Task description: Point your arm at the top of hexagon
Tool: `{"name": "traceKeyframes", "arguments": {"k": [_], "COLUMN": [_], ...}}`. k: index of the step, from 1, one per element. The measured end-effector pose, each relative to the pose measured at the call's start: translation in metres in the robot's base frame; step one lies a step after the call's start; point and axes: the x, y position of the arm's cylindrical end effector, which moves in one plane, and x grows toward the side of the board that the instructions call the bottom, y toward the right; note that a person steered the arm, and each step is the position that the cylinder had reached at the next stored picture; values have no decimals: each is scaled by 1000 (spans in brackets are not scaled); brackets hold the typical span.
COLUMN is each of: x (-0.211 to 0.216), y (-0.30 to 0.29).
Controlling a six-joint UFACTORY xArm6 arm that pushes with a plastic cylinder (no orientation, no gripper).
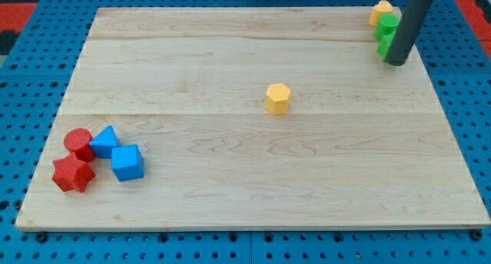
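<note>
A yellow hexagon block [278, 97] sits near the middle of the wooden board [230, 179], slightly to the view's right. My tip [397, 62] rests on the board at the view's top right, far to the right of and above the hexagon. It stands right next to two green blocks [386, 35], which it partly hides. A second yellow block [380, 11] lies just above the green ones.
At the view's bottom left lies a cluster: a red cylinder [77, 142], a red star-like block [73, 174], a blue block [104, 142] and a blue cube [126, 163]. A blue pegboard [31, 103] surrounds the board.
</note>
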Motion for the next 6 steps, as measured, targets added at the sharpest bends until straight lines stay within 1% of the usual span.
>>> {"name": "traceKeyframes", "arguments": {"k": [1, 2, 3, 5, 6], "x": [6, 27, 32, 32, 32], "y": [2, -5, -40, -155, -200]}}
